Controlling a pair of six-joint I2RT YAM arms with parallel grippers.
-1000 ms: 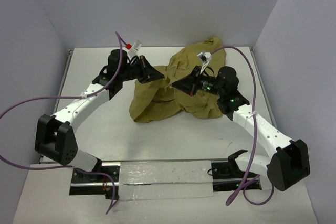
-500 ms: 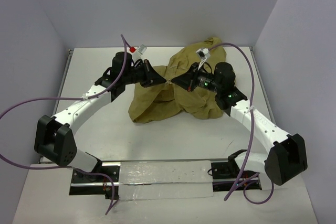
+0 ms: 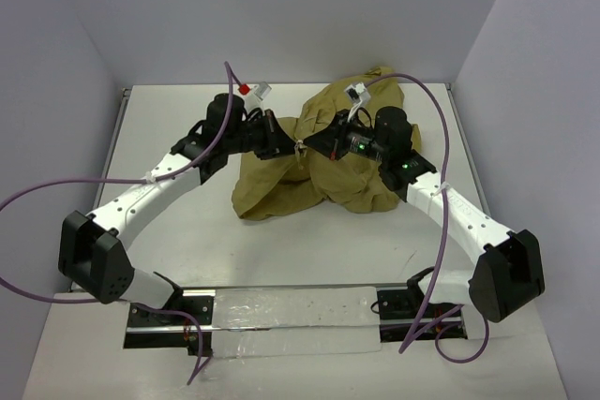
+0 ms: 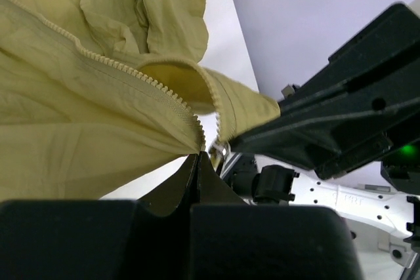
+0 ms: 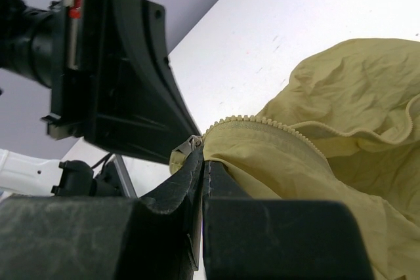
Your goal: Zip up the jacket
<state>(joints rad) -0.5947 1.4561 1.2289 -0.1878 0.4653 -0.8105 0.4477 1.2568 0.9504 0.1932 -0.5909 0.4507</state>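
One crumpled olive-tan jacket (image 3: 277,186), thin cloth, toothed zipper (image 4: 131,73)

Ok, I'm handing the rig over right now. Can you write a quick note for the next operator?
Left gripper: shut, pinching the jacket edge at the zipper's end.
Right gripper: shut on the opposite edge, tip to tip with the left.
Jacket: crumpled on the table, far half.
Done: both zipper ends gripped, held together.
To do: the teeth rows stand apart; zip not yet closed.
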